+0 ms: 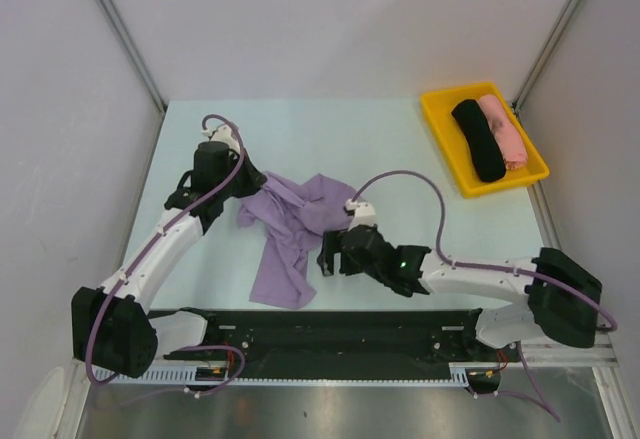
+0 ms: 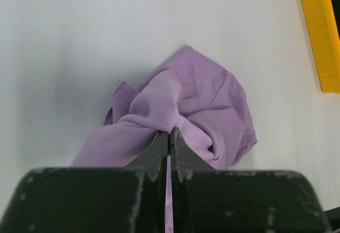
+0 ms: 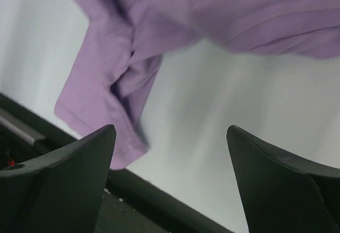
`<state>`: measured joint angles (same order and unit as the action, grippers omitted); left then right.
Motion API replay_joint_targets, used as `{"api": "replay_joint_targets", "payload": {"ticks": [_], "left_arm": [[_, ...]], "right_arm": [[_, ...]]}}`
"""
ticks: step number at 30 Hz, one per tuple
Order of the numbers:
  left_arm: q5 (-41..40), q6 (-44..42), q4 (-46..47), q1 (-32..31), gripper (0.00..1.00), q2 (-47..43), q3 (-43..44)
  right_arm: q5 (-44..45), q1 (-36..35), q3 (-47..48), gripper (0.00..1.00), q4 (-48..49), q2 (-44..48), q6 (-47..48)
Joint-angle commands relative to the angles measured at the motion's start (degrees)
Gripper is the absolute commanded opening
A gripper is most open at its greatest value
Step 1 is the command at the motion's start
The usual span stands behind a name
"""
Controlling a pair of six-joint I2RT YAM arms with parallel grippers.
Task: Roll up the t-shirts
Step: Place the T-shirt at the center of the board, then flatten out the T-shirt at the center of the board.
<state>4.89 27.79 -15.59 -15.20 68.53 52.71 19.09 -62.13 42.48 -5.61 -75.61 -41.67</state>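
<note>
A lavender t-shirt (image 1: pixel 290 234) lies crumpled and unrolled on the table's middle. My left gripper (image 1: pixel 235 197) is shut on a bunched fold at its left edge; the left wrist view shows the cloth (image 2: pixel 196 100) pinched between my closed jaws (image 2: pixel 169 133). My right gripper (image 1: pixel 327 259) is open and empty, just right of the shirt's lower part; in the right wrist view the shirt (image 3: pixel 122 68) hangs ahead and left of my spread fingers (image 3: pixel 171 132). A black t-shirt (image 1: pixel 478 139) and a pink t-shirt (image 1: pixel 502 131) lie rolled in the yellow tray (image 1: pixel 445 144).
The yellow tray sits at the table's far right; its edge shows in the left wrist view (image 2: pixel 321 36). A black rail (image 1: pixel 330 334) runs along the near edge, close under the shirt's lower end. Grey walls flank the table.
</note>
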Motion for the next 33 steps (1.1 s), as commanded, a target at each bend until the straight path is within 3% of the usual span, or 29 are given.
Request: {"api": "replay_joint_targets", "payload": {"ticks": [1, 5, 11, 14, 17, 18, 20, 21, 27, 33], "left_arm": [[0.83, -1.51, 1.44, 0.26, 0.00, -0.94, 2.05], [1.27, -1.51, 1.36, 0.26, 0.00, -0.86, 2.14], [0.74, -1.77, 0.74, 0.26, 0.00, -1.56, 2.40], [0.12, -1.78, 0.65, 0.26, 0.00, -2.44, 2.40], [0.04, -1.69, 0.65, 0.26, 0.00, -2.96, 2.84], [-0.22, -1.77, 0.57, 0.26, 0.00, -3.05, 3.10], [-0.84, -1.77, 0.30, 0.26, 0.00, -3.23, 3.89], [-1.36, -1.78, 0.21, 0.35, 0.00, -3.40, 4.24], [-4.18, -0.99, 2.23, 0.35, 0.00, -4.19, 7.32], [-7.06, 0.07, 8.47, 0.35, 0.00, -2.18, 14.25]], "right_arm": [[2.97, -6.86, 0.24, 0.90, 9.11, -8.03, -2.18], [1.74, -9.50, 1.81, 0.90, 14.30, -14.72, -2.36], [2.70, -9.86, 7.86, 0.90, 10.99, -23.25, -1.92], [4.90, -9.15, 8.76, 0.86, 10.00, -23.88, -0.61], [5.08, -7.49, 9.90, 0.52, 7.73, -23.44, 0.89], [5.77, -7.13, 11.03, 0.23, 6.58, -22.48, 1.06], [7.36, -5.99, 11.83, 0.03, 1.78, -20.99, 1.50], [9.19, -5.46, 12.71, 0.00, 0.00, -19.76, 1.59], [16.75, 0.50, 17.28, 0.00, -10.38, -6.58, 7.54], [16.51, 11.66, 23.52, 0.00, -3.29, 1.61, 20.21]]}}
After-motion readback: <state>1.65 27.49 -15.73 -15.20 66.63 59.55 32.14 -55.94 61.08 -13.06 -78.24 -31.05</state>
